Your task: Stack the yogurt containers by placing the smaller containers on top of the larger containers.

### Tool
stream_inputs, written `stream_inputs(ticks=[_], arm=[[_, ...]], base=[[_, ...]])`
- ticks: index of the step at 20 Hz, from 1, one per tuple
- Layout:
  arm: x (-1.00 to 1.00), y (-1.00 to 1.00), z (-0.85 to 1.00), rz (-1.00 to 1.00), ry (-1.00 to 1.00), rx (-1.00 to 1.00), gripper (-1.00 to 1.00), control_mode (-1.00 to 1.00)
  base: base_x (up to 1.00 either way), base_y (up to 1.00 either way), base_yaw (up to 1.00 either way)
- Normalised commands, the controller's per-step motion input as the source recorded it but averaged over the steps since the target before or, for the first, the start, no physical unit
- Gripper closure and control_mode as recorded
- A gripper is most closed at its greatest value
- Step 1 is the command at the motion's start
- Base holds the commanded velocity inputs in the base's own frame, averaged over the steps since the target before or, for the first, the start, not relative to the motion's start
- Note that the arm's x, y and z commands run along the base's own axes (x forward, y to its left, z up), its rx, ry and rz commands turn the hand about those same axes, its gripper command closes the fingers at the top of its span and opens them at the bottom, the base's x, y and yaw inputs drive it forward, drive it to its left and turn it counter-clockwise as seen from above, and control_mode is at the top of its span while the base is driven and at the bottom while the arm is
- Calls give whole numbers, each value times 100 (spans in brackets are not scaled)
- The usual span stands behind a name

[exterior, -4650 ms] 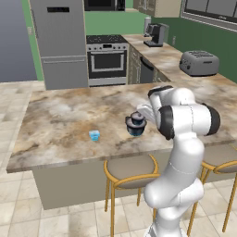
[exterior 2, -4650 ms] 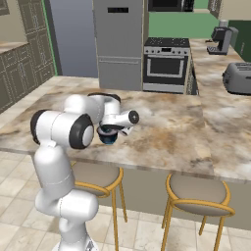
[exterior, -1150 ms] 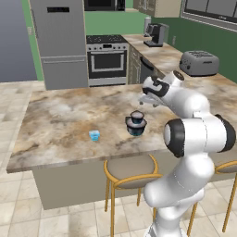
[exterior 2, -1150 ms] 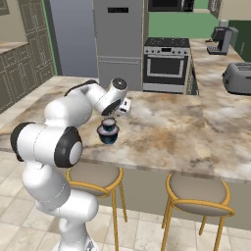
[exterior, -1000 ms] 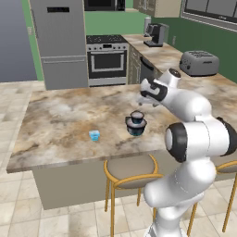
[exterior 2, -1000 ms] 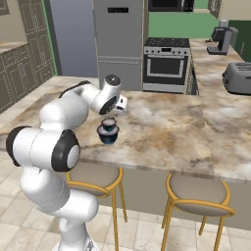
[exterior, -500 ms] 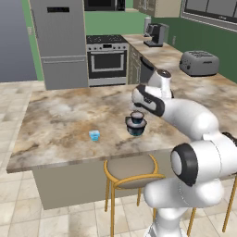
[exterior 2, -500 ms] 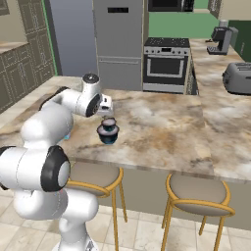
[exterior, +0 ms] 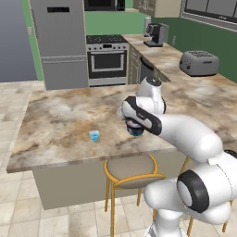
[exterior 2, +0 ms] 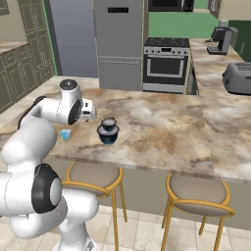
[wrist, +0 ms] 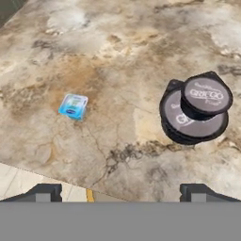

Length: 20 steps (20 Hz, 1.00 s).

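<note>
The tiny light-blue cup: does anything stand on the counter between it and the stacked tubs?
No. The tiny light-blue cup and the stacked tubs have bare marble counter between them.

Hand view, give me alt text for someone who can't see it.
A small dark tub sits stacked, off-centre, on a wider dark tub on a marbled counter. A tiny light-blue cup stands apart from them, and the open gripper holds nothing.
</note>
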Motion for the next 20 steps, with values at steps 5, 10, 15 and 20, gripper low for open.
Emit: stream_inputs(ticks=[5, 10, 15, 20], arm=[[-17, 68, -1, 0, 0, 0, -100, -100], [-1, 63, -6, 0, 1, 0, -100, -100], [9, 66, -26, 0, 1, -4, -100, -100], [15, 44, -29, 0, 2, -4, -100, -100]], base=[[0, 0, 0], [0, 0, 0], [0, 0, 0], [0, 0, 0]])
